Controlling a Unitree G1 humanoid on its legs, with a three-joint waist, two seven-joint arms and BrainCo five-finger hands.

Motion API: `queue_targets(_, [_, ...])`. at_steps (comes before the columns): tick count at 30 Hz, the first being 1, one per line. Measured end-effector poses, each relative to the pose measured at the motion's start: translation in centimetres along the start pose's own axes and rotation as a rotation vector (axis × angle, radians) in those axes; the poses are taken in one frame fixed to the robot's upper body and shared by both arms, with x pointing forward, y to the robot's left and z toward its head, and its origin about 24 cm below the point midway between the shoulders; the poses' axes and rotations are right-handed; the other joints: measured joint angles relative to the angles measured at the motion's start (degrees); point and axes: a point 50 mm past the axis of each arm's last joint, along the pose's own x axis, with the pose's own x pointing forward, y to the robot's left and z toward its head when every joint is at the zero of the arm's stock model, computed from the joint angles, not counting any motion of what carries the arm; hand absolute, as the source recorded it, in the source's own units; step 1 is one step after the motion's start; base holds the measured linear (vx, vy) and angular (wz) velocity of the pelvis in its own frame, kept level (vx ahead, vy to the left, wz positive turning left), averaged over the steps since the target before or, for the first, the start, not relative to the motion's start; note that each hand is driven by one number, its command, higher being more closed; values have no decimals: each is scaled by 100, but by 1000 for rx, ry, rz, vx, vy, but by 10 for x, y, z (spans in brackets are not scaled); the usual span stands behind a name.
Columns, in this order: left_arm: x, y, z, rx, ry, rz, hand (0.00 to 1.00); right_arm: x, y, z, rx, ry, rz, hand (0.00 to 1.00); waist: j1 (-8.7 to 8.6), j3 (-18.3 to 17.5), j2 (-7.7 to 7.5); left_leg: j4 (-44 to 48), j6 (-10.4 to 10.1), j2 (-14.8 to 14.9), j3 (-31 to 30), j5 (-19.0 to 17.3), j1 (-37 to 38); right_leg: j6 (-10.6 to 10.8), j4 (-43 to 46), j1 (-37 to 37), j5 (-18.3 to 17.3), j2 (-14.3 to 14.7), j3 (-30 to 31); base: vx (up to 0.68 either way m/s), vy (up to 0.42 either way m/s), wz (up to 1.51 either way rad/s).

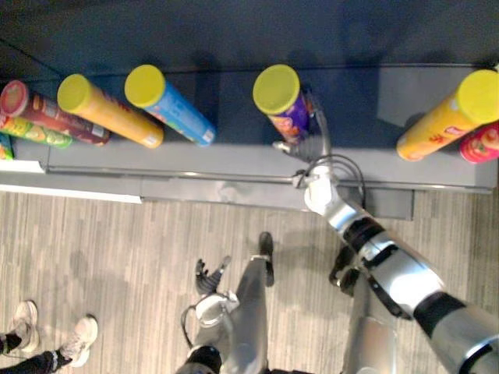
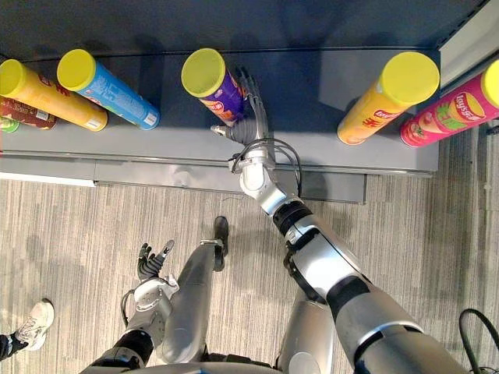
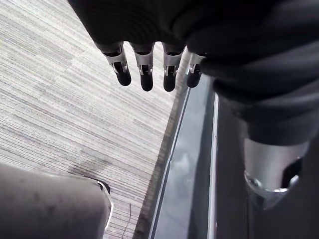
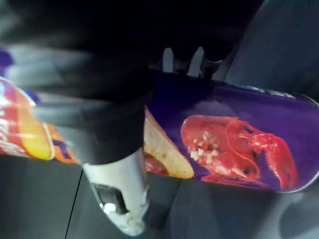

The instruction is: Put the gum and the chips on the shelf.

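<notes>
1. A dark grey shelf point(image 1: 234, 156) runs across the scene, with a silver rail along its front edge. Below it lies a grey striped carpet floor point(image 1: 117, 241).
2. Chip cans with yellow lids stand in a row on the shelf: an orange can point(image 1: 109, 111), a blue can point(image 1: 168, 105), the purple can point(image 1: 284, 101) and, well apart at the right, a yellow-orange can point(image 1: 448, 117).
3. The right hand point(image 2: 248, 128) reaches onto the shelf and rests open against the purple can, with its fingers point(image 2: 253, 89) up one side and its thumb point(image 2: 221, 131) across the base.
4. The left hand point(image 2: 152, 263) hangs low over the floor, its fingers relaxed and holding nothing.
5. The left eye view takes in a dark red can point(image 1: 47, 113) and a green can point(image 1: 31, 131) at the far left. It also shows a person's white shoes point(image 1: 78, 339) on the carpet.
6. The right eye view shows the full length of a pink can point(image 2: 452, 109) beside the yellow-orange one.
7. The right wrist view reveals a red lobster picture point(image 4: 234, 149) on the purple can.
8. The left wrist view shows that hand's fingers point(image 3: 144, 69) in a straight row above the carpet, near the shelf's front rail point(image 3: 189, 164).
</notes>
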Motion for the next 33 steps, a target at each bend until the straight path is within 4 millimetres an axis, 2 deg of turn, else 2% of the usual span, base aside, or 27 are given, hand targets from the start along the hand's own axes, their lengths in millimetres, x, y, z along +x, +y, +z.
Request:
queue_targets(12, [0, 1, -4, 15, 14, 2, 0, -8, 0, -12, -23, 46, 10, 0, -8, -19, 28, -27, -42, 66, 37, 13, 189, 0, -90, 180, 6, 76, 16, 11, -12, -2])
queue_targets(21, [-2, -1, -7, 35, 21, -16, 0, -33, 1, -40, -50, 157, 28, 0, -70, -37, 34, -287, -54, 163, 234, 8, 738, 47, -451, 650, 103, 234, 114, 34, -21, -11])
queue_targets(26, [-5, -5, -12, 41, 44, -27, 0, -39, -8, -52, -19, 230, -32, 0, -82, -67, 23, -484, -71, 180, 366, 23, 1083, 65, -634, 896, 147, 281, 173, 80, -11, -10])
queue_targets(30, [-7, -2, -19, 56, 77, -23, 0, -57, -13, -69, 6, 321, -68, 0, -104, -114, -36, -797, -97, 218, 503, 61, 1540, 104, -943, 1283, 228, 377, 219, 94, -1, -12])
queue_targets(31, [-8, 0, -22, 63, 91, -20, 0, -65, -11, -73, 21, 346, -63, 0, -156, -133, -49, -924, -109, 219, 520, 83, 1710, 122, -1061, 1442, 245, 403, 215, 101, 6, -11])
queue_targets(33, [-10, 5, -28, 73, 111, -13, 0, -79, -7, -78, 61, 387, -56, 0, -211, -288, -157, -1161, -129, 229, 626, 141, 1899, 123, -1235, 1550, 286, 446, 235, 113, -1, -14])
